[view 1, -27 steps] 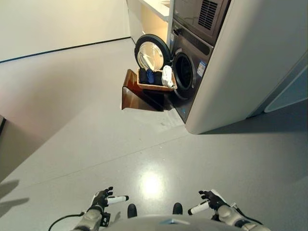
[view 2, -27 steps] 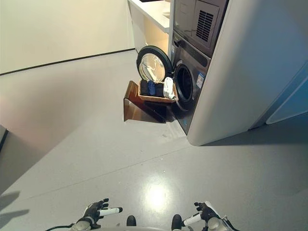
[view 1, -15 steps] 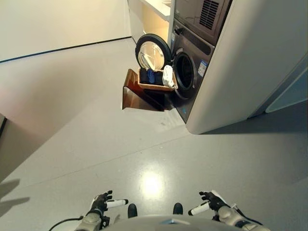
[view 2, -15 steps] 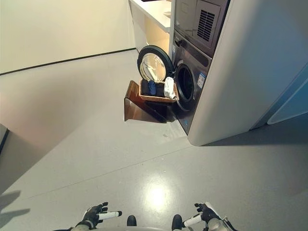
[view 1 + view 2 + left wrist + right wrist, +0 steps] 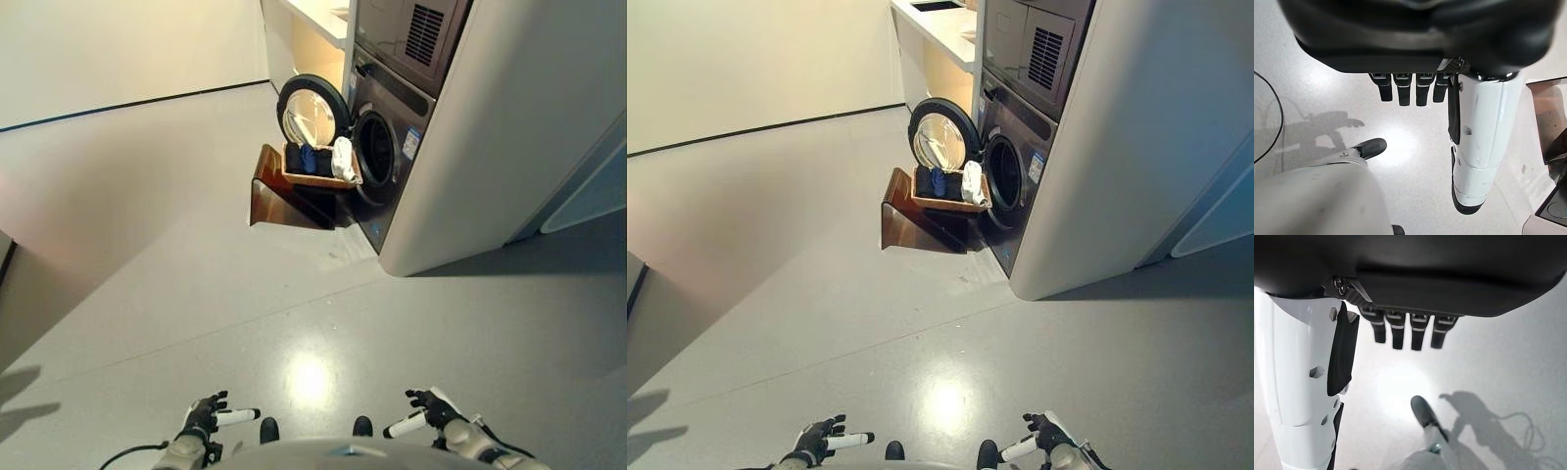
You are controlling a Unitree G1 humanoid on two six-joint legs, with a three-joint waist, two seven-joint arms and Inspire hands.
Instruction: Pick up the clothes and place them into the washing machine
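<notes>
The clothes [image 5: 318, 158] (dark and blue pieces with a white one at the right end) are being held in a wooden basket [image 5: 315, 179], which is being carried on a brown stand [image 5: 279, 192] on the grey floor [image 5: 216, 284] at the far side of the scene. The basket is sitting just beside the washing machine [image 5: 387, 157], in front of its round opening, and the machine's door [image 5: 310, 111] is being kept swung wide to the left, behind the basket. Well apart from all this, at the near edge, the left hand [image 5: 203, 417] and the right hand [image 5: 428, 408] are being held low over the bare floor. In each hand the fingers [image 5: 1403, 89] are being kept loosely extended, with the white-covered thumb standing straight out, and nothing is being grasped by either.
</notes>
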